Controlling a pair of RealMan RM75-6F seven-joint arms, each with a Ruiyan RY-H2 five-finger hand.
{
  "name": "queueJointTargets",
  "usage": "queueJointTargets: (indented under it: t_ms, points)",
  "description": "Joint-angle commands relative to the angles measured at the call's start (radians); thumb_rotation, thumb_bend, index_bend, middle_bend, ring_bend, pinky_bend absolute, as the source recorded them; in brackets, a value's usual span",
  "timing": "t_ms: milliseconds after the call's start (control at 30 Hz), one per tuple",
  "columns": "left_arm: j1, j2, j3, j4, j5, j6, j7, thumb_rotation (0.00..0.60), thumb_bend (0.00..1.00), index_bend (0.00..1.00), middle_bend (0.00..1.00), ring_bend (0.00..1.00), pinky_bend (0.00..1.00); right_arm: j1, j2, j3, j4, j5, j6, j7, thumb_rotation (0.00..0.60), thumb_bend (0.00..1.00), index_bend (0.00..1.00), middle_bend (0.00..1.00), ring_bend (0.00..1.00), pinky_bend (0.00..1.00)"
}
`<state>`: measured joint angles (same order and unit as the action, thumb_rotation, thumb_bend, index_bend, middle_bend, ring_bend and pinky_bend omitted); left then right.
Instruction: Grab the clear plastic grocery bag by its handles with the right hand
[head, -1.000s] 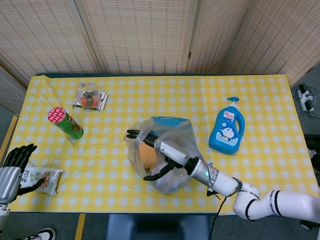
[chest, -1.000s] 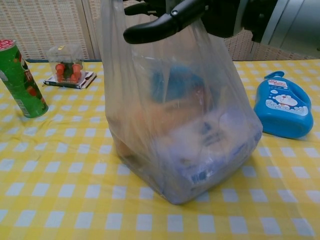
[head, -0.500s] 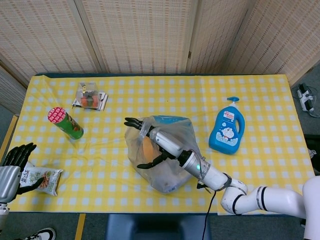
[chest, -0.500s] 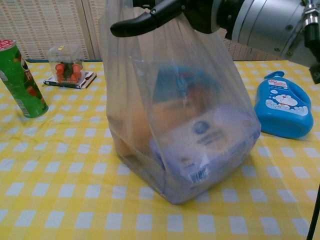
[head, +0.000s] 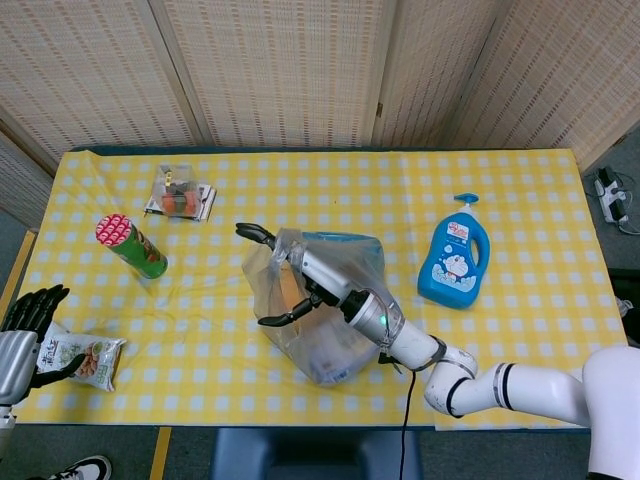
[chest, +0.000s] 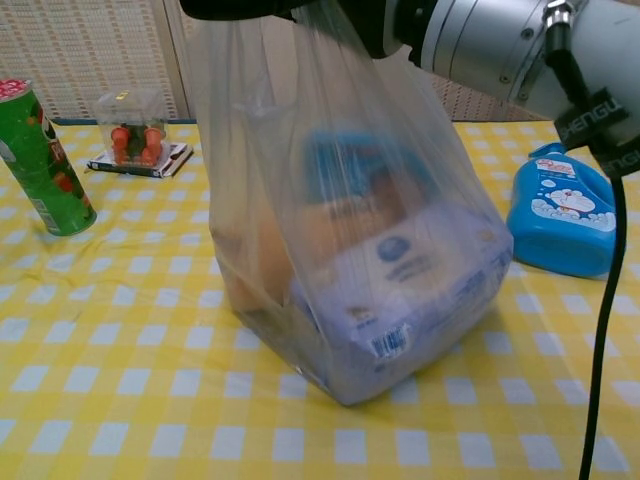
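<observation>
Evidently the right hand (head: 300, 275) had risen over the last second: against the head view from a second earlier, we saw it further up and to the left, with the bag's top drawn up along with it. In the chest view the plastic grocery bag (chest: 350, 240) now stood taller and tauter, its neck pulled straight up out of frame, while its base still sat on the yellow checked desk (chest: 120, 400), near the middle. We judged the film was caught on the hand, since the top followed the hand's climb; whether the fingers (head: 252, 233) were properly hooked through the handles we could not tell, because the handles were hidden behind the hand and the crumpled plastic. What we could see was that the dark fingers were spread, one reaching up-left and another (head: 275, 319) down-left, with the bag's mouth gathered between them.

For the task this read as the grab nearly made, the load starting to hang from the hand rather than slump. The boxed goods inside had shifted as the bag stretched, a label now showing low on its front.

The left hand (head: 28, 320) hovered over the desk's near left corner, fingers apart, just beside a snack packet (head: 85, 362). A green can (head: 132, 247), a small clear box (head: 178, 192) and a blue bottle (head: 455, 262) stood apart from the bag.
</observation>
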<state>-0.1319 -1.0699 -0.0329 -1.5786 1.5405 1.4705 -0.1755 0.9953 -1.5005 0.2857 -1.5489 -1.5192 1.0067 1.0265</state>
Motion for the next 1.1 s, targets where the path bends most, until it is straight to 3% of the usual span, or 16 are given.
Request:
queueJointTargets:
  t_ms: [33,267,533,700,900,1100]
  points:
    - [0.000,0.001,0.000,0.000,0.000,-0.001,-0.003,0.600,0.25,0.00,0.09,0.06,0.00,0.014,-0.014,0.009,0.014,0.001,-0.008,0.059,0.600,0.17,0.00,0.00,0.00,0.00]
    - [0.001,0.003,0.001,0.000,0.001,0.001,-0.007,0.600,0.25,0.00,0.09,0.06,0.00,0.042,-0.035,0.026,0.041,-0.013,-0.008,0.200,0.600,0.17,0.00,0.00,0.04,0.00]
    - [0.005,0.006,0.002,0.001,0.003,0.007,-0.013,0.600,0.25,0.00,0.09,0.06,0.00,0.055,-0.062,0.038,0.063,-0.013,0.019,0.244,0.600,0.17,0.00,0.00,0.10,0.00]
    - [0.004,0.008,0.002,0.001,0.006,0.005,-0.018,0.600,0.25,0.00,0.09,0.06,0.00,0.049,-0.075,0.060,0.049,0.036,0.015,0.366,0.600,0.17,0.00,0.07,0.18,0.02]
    - [0.003,0.008,0.003,0.003,0.004,0.001,-0.019,0.600,0.25,0.00,0.09,0.06,0.00,0.031,-0.074,0.086,0.021,0.091,-0.008,0.538,0.597,0.18,0.12,0.21,0.26,0.16]
    - [0.000,0.006,0.005,0.002,0.002,-0.008,-0.014,0.600,0.25,0.00,0.09,0.06,0.00,0.003,-0.055,0.111,-0.034,0.136,-0.026,0.631,0.600,0.18,0.24,0.36,0.43,0.36]
